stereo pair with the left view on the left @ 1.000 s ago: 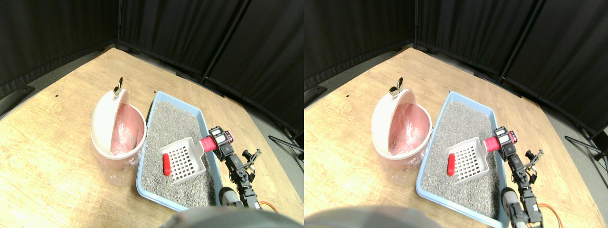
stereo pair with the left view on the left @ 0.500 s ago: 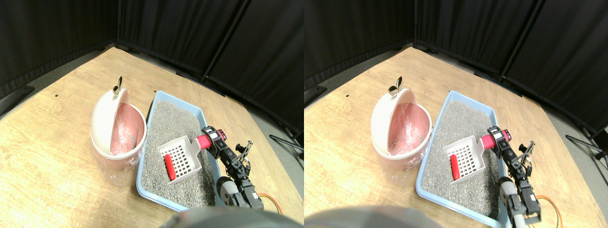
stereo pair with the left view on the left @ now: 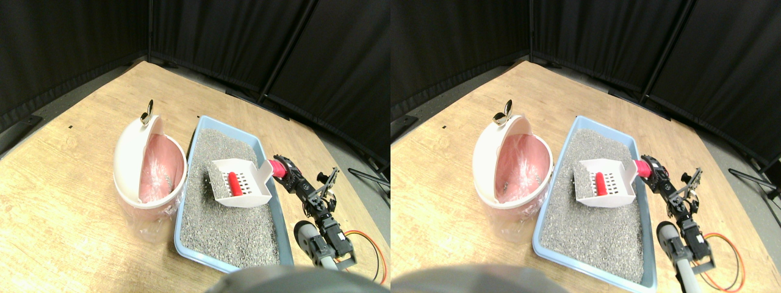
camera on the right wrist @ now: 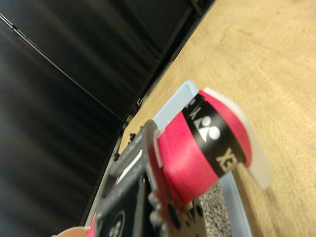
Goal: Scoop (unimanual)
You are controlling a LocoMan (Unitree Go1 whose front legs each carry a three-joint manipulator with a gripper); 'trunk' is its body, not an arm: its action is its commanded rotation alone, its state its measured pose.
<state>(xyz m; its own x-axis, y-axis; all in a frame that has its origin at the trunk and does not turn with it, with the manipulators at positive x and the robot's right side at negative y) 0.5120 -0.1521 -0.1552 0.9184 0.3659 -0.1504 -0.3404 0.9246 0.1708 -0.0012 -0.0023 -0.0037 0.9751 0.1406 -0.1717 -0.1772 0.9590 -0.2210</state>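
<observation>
Claw (stereo pair with the left view on the left: 284,169) grips scoop (stereo pair with the left view on the left: 243,182) above litter tray's (stereo pair with the left view on the left: 183,201) right rim.

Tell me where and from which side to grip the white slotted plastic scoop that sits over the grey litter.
Grip the white slotted scoop by its thick red-wrapped handle, coming from the right edge of the light blue litter tray. The handle sticks out that way, clear of the litter, and is round and narrow enough for two jaws. The right gripper already sits at that end. The basket is too wide and carries a red cylinder.

stereo pair looks forward and down; wrist view sits close behind red handle (camera on the right wrist: 197,148), both showing litter tray (stereo pair with the left view on the left: 268,160)
</observation>
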